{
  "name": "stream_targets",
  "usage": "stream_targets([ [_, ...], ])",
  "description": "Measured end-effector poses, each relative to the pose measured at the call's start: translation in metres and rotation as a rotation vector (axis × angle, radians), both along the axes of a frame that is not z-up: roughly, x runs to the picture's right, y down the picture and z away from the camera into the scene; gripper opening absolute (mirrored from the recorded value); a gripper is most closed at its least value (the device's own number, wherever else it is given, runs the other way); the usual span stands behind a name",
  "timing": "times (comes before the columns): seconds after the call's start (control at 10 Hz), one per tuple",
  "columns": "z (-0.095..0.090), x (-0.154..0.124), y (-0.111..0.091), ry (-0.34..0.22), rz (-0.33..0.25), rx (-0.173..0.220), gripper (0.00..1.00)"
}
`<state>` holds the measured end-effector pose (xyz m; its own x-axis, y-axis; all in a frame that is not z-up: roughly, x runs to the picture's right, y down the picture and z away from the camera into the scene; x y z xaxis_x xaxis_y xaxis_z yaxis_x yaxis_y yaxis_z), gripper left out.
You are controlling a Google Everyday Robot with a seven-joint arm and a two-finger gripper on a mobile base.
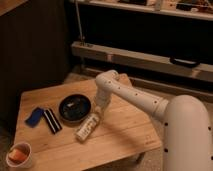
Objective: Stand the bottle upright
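We see a dim, warm scene: light falls from above onto the wooden table [120,137], which glows yellowish, while the background sinks near black. The white arm [142,100] is brightest (no harsh glare). The gripper [98,111], low at the upper end of the bottle [87,126], sits in shade.

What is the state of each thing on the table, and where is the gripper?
bottle, lying on its side, not yet upright.
black bowl, upright on the table.
gripper, low over the table at the bottle's end nearest the black bowl; contact unclear.
striped block, lying flat.
blue object, lying flat beside the striped block.
cup, upright, something orange inside.
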<state>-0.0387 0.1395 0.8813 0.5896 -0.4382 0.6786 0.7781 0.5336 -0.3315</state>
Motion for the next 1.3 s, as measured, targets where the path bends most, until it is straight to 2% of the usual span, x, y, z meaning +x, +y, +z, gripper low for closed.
stream_targets([
  [0.1, 0.001, 0.000, 0.000, 0.000, 0.001, 0.000, 0.55],
  [0.3, 0.002, -0.001, -0.001, 0.000, 0.001, 0.000, 0.40],
  [0.9, 0.002, 0.001, -0.006, 0.003, -0.007, 0.009, 0.39],
  [1.1, -0.008, 0.008, -0.018, 0.009, -0.023, 0.035, 0.39],
  [1.3, -0.027, 0.013, -0.035, 0.007, -0.044, 0.071, 0.39],
])
